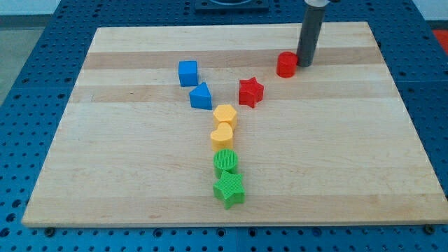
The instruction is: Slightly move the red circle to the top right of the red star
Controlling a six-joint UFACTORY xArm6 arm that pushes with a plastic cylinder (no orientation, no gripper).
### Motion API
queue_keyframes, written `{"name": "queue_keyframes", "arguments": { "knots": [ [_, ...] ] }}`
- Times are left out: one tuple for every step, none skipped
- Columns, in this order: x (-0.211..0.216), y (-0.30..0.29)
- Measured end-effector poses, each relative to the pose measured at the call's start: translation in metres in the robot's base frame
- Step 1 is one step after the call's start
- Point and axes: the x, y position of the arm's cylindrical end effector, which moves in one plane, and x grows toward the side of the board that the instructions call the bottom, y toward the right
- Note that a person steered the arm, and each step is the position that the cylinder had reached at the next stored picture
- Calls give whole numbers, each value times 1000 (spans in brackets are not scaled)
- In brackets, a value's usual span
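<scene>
The red circle (286, 64) lies near the view's top, right of centre, on the wooden board (140, 175). The red star (250, 92) lies below and to the left of it, a short gap apart. My tip (305, 64) stands just to the right of the red circle, close to or touching its right side. The dark rod rises from it out of the view's top.
A blue cube (187, 73) and a blue triangle-like block (201, 96) lie left of the red star. Below it a column runs down: yellow hexagon (225, 115), yellow heart (222, 135), green circle (225, 162), green star (229, 190).
</scene>
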Motion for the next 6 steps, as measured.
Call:
{"name": "queue_keyframes", "arguments": {
  "knots": [
    [-3, -2],
    [-17, -9],
    [-17, -17],
    [-15, -21],
    [-3, -29],
    [2, -29]
  ]
}}
